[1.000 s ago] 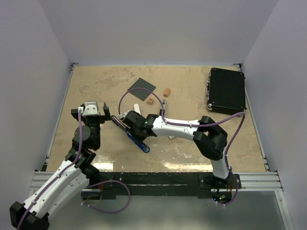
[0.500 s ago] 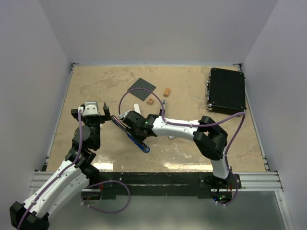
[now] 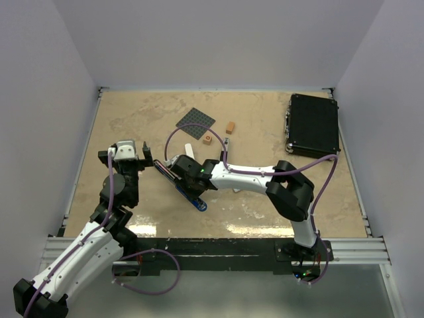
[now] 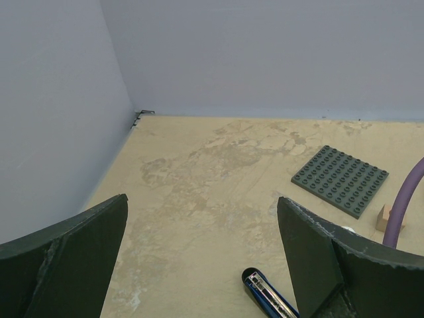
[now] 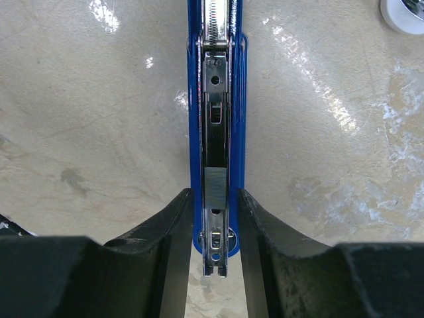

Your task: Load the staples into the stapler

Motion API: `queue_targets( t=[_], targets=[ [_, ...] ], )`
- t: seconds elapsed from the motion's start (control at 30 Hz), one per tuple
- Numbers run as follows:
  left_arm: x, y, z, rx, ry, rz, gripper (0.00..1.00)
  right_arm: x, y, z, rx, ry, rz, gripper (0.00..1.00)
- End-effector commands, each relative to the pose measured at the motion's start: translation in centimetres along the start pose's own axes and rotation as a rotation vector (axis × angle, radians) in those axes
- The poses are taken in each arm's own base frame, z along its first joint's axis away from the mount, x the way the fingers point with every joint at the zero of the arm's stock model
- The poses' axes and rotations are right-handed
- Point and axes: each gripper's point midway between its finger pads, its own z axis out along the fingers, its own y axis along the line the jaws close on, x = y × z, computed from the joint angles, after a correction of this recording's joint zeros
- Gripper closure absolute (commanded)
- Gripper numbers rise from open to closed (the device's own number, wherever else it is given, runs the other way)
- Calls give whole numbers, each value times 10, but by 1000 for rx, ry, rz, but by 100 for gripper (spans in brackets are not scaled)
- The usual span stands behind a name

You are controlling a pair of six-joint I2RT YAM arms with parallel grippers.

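The blue stapler [image 3: 196,201] lies open on the table, its metal channel facing up. In the right wrist view the stapler [image 5: 215,99] runs straight away from the camera. A short grey strip of staples [image 5: 215,187] sits in the channel. My right gripper [image 5: 215,195] is opening at both blue sides of its near end, and it also shows in the top view [image 3: 173,173]. A small whitish box [image 3: 188,150] and a small grey piece [image 3: 226,142] lie just beyond. My left gripper [image 4: 202,202] is open and empty, left of the stapler's tip [image 4: 268,291].
A grey studded plate [image 3: 196,120] and two small orange blocks [image 3: 230,126] [image 3: 208,139] lie behind the stapler. A black case [image 3: 313,124] stands at the back right. White walls close in the table on three sides.
The right gripper and the stapler have shifted very slightly. The left arm has not moved.
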Motion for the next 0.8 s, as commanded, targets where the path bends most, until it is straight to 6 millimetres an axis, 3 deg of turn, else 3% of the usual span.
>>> queue_targets(
  t=[0.0,0.2,0.33,0.47,0.77],
  targets=[
    [-9,-4,1,14,-35,-53,0,-4,1,-4,-7,-12,2,63],
    [-9,-4,1,12,-37,-54,1,-33,0,-21,-6,-91,37,58],
    [-9,-4,1,12,-37,-57,0,-51,-17,-25,35,-137,84,53],
    [-9,-4,0,12,-36,-56,1,-57,-27,-21,60,-144,99,52],
    [-9,-4,0,12,-36,-53,1,-58,-25,-4,57,-115,71,51]
  ],
)
